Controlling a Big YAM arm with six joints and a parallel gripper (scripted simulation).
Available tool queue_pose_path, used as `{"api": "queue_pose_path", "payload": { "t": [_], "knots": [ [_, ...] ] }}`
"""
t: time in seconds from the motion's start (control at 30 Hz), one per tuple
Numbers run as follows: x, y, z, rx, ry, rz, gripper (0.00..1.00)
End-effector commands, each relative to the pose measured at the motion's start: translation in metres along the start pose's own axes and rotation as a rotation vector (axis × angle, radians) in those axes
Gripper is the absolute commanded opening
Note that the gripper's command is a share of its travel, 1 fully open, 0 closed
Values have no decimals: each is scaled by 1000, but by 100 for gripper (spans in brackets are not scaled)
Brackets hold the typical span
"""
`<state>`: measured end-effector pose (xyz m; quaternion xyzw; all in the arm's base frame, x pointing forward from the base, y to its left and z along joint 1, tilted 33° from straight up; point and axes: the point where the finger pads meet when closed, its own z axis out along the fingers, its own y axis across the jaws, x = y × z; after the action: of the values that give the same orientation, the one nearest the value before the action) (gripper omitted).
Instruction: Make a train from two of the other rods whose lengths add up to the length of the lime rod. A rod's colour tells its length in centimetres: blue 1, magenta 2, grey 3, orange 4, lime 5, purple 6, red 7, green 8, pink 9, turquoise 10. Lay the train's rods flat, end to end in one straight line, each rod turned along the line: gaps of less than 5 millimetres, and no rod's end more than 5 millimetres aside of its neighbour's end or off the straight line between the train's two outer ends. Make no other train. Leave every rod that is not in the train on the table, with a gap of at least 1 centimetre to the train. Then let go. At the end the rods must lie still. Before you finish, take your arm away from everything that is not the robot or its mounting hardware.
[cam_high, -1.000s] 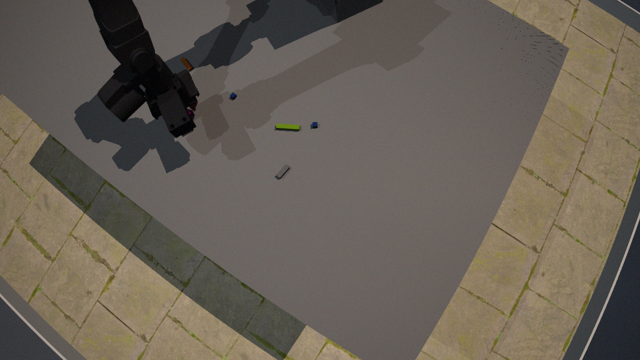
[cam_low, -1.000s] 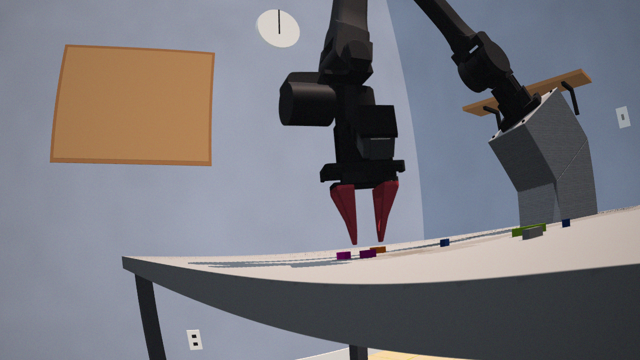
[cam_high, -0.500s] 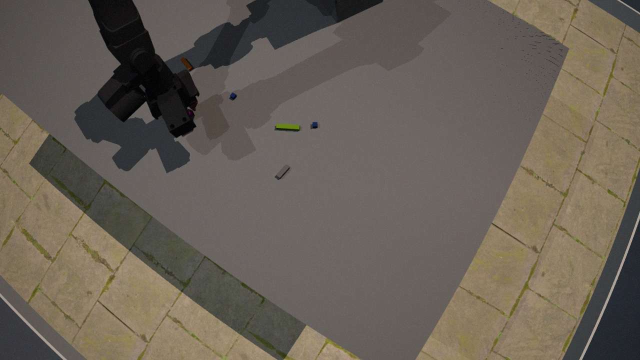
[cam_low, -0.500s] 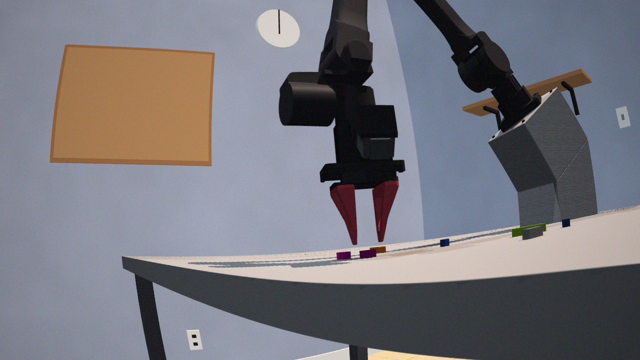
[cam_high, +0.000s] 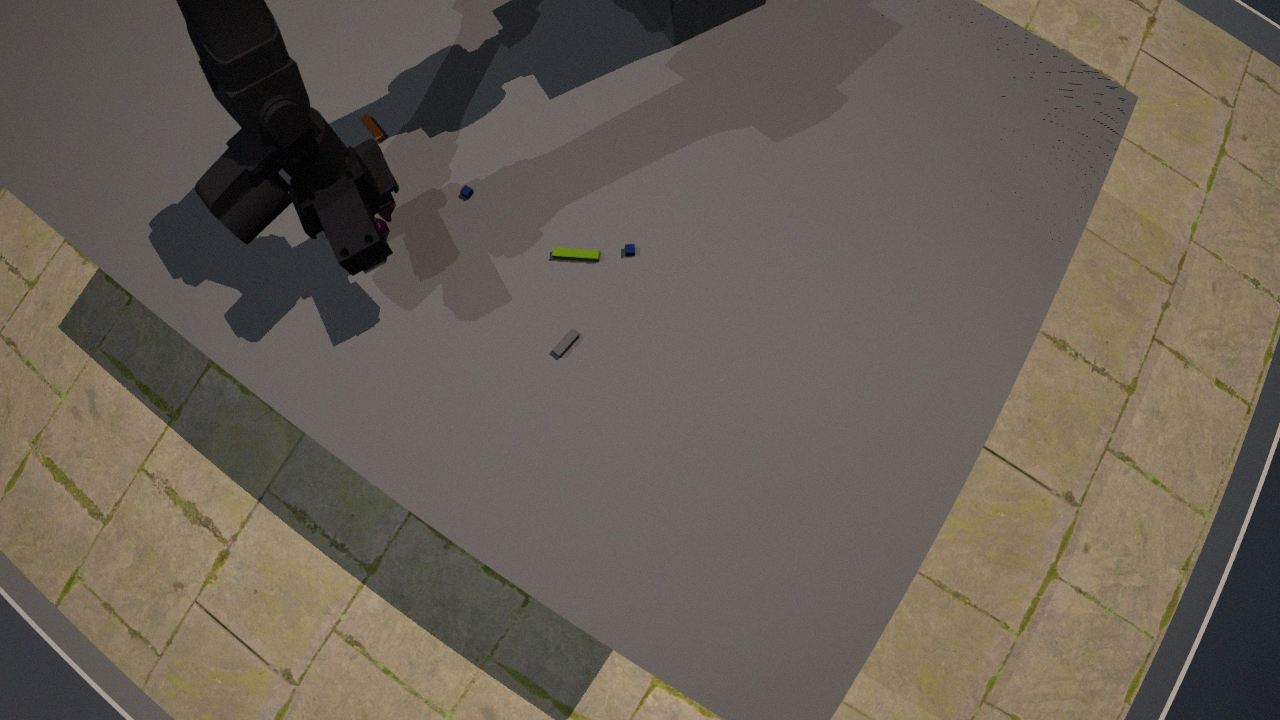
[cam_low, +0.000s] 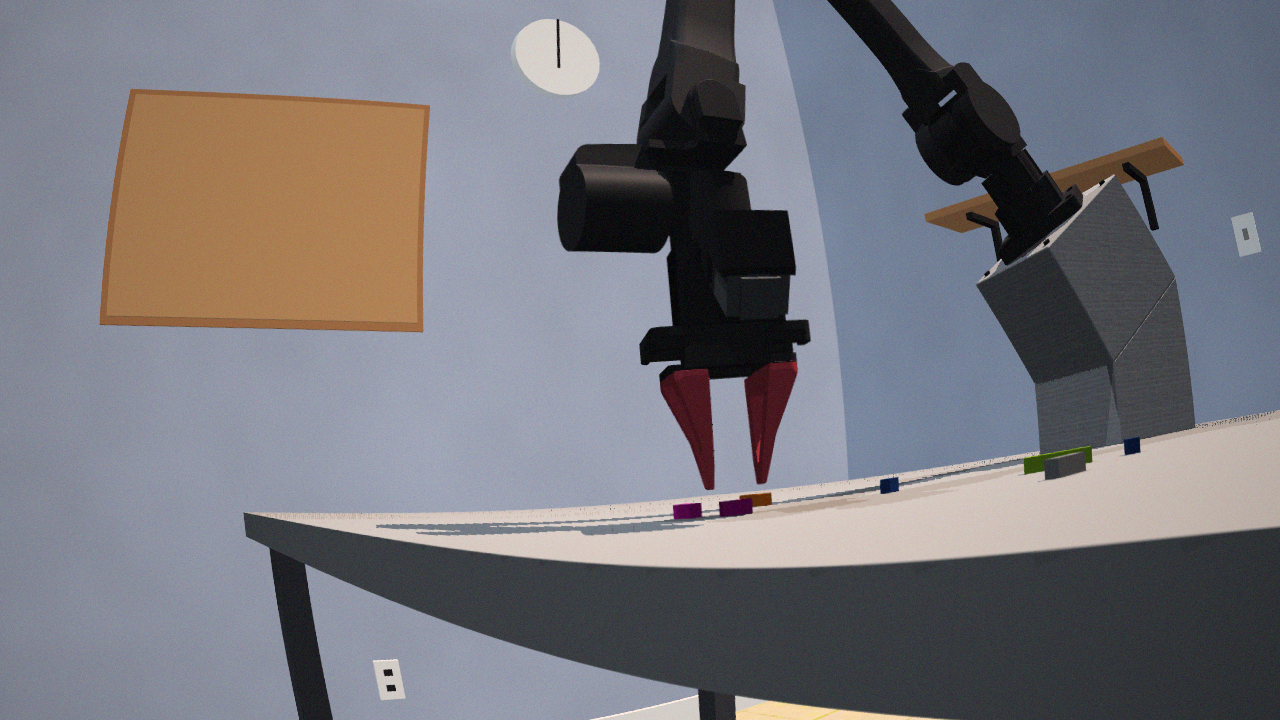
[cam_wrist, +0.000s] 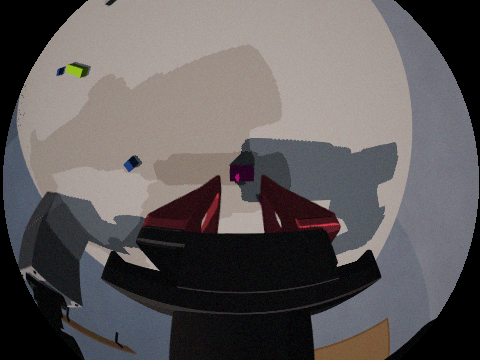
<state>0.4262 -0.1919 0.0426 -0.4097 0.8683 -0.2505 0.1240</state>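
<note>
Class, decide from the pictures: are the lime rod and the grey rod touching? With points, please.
Apart: the top view shows bare table between the lime rod (cam_high: 575, 255) (cam_low: 1032, 464) (cam_wrist: 74, 70) and grey rod (cam_high: 564, 343) (cam_low: 1065, 466).

Lab-type rm., prob.: robot arm (cam_high: 241, 62) (cam_low: 702, 107) on pedestal (cam_low: 1083, 295) (plus wall clock (cam_low: 556, 57), corkboard (cam_low: 266, 210)).

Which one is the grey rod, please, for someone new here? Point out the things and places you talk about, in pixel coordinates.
On the table (cam_high: 760, 402) (cam_low: 895, 537), find the long lime rod (cam_high: 575, 255) (cam_low: 1033, 464). In the top view, the grey rod (cam_high: 564, 343) (cam_low: 1065, 465) lies below it, slanted. It is clearly longer than either blue cube-like rod, and shorter than the lime.
</note>
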Motion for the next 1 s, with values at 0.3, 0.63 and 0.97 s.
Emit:
{"api": "queue_pose_path", "payload": {
  "t": [0.3,0.63,0.97],
  "knots": [
    [7,-15,-5,33,-8,4,33],
    [5,-14,-6,31,-9,4,33],
    [5,-14,-6,31,-9,4,33]
  ]
}}
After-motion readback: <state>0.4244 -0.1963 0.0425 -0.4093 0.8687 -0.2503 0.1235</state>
